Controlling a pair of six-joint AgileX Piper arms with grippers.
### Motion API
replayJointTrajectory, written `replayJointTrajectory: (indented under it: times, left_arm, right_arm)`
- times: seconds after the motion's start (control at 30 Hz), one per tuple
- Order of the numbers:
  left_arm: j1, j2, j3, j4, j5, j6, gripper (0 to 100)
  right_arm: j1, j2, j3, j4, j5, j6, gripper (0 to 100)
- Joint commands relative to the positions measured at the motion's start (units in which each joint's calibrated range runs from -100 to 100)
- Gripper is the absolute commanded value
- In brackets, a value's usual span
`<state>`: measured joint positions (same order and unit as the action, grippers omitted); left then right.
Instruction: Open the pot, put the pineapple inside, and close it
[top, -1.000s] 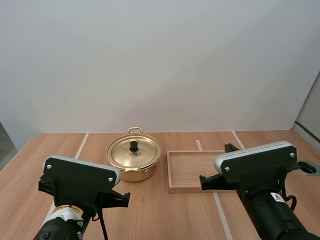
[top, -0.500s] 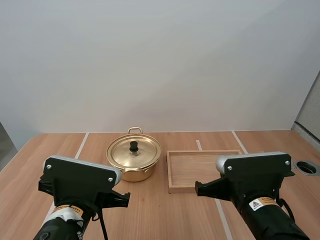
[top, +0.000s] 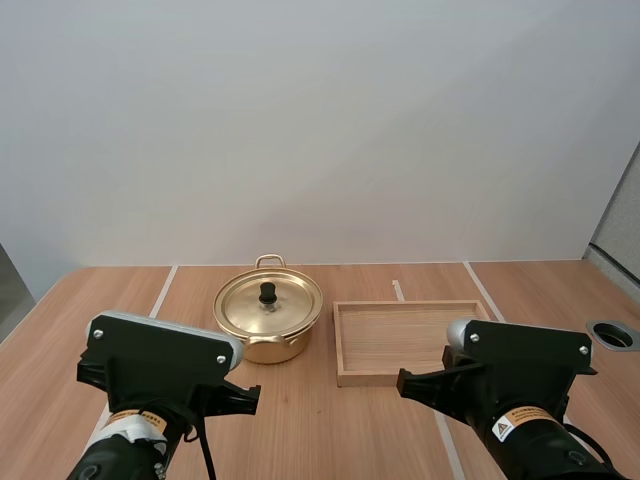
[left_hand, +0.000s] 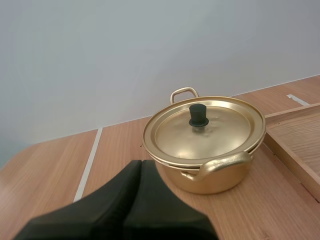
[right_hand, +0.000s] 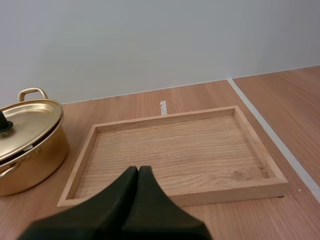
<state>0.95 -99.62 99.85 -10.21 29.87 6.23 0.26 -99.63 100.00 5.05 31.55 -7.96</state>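
A gold pot (top: 268, 322) stands on the wooden table with its lid (top: 268, 300) on; the lid has a black knob (top: 268, 292). In the left wrist view the pot (left_hand: 205, 150) sits just ahead of my left gripper (left_hand: 141, 164), whose fingers lie together as one dark wedge, short of the near handle (left_hand: 222, 164). My right gripper (right_hand: 138, 170) is shut the same way, hovering before the near rim of a wooden tray (right_hand: 175, 195). The pot (right_hand: 27, 145) stands beside that tray.
The wooden tray (top: 405, 305) lies right of the pot, its bare floor showing. White tape lines (top: 160, 292) cross the table. A round cable hole (top: 612, 335) sits at the right edge. My left arm (top: 160, 360) and right arm (top: 520, 365) fill the near side.
My right arm has drawn back and dropped toward the near edge, uncovering the tray's right end. The left arm, pot and tray have not moved.
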Motion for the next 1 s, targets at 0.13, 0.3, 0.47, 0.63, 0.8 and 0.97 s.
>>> replayJointTrajectory:
  times: [0.13,0.3,0.47,0.63,0.8,0.97]
  left_arm:
    - [0.08,-0.38,0.15,0.10,-0.55,-0.46,0]
    - [0.08,-0.38,0.15,0.10,-0.55,-0.46,0]
    - [0.08,-0.38,0.15,0.10,-0.55,-0.46,0]
    - [0.08,-0.38,0.15,0.10,-0.55,-0.46,0]
    - [0.08,-0.38,0.15,0.10,-0.55,-0.46,0]
    - [0.08,-0.38,0.15,0.10,-0.55,-0.46,0]
  right_arm:
    - [-0.13,-0.37,0.00,-1.48,0.04,1.97,0]
    - [-0.13,-0.37,0.00,-1.46,0.04,1.97,0]
    - [-0.13,-0.37,0.00,-1.46,-0.13,1.97,0]
    - [-0.13,-0.37,0.00,-1.87,-0.13,0.86,0]
    - [-0.13,-0.37,0.00,-1.87,-0.13,-0.16,0]
    - [-0.13,-0.37,0.00,-1.87,-0.13,-0.16,0]
